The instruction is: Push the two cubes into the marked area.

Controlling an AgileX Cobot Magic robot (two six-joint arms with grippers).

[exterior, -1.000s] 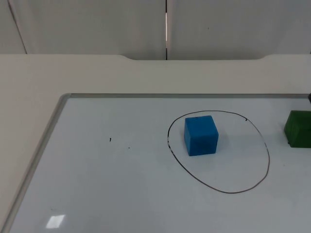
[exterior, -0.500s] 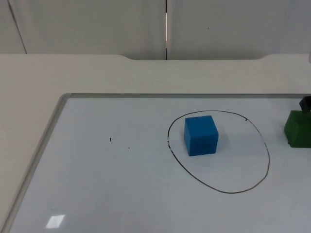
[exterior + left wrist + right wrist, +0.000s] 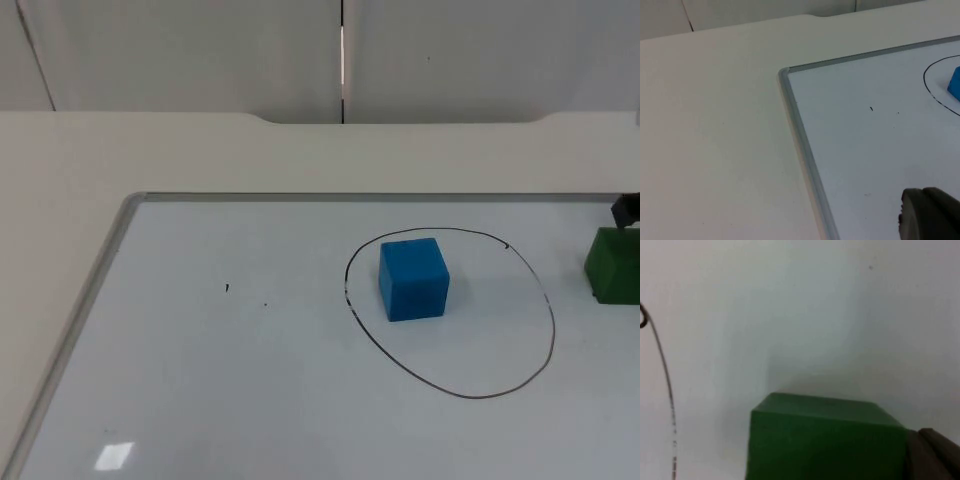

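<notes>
A blue cube [image 3: 413, 278] stands inside the hand-drawn black oval [image 3: 480, 335] on the whiteboard, in its upper left part. A green cube [image 3: 613, 265] sits outside the oval, at the top view's right edge. My right gripper [image 3: 625, 210] pokes in just beside the green cube, close to its right side. In the right wrist view the green cube [image 3: 825, 440] is very near, with the oval's line [image 3: 665, 385] beyond it. My left gripper [image 3: 929, 216] waits over the whiteboard's left part, far from the blue cube [image 3: 955, 84].
The whiteboard's grey frame [image 3: 100, 270] runs along its left and far sides, with bare white table [image 3: 60, 180] beyond it. A grey partition wall [image 3: 200, 50] closes the back. Two small black marks [image 3: 227, 289] dot the board left of the oval.
My right gripper has come a little further into the top view at the right edge, beside the green cube. Neither cube has moved.
</notes>
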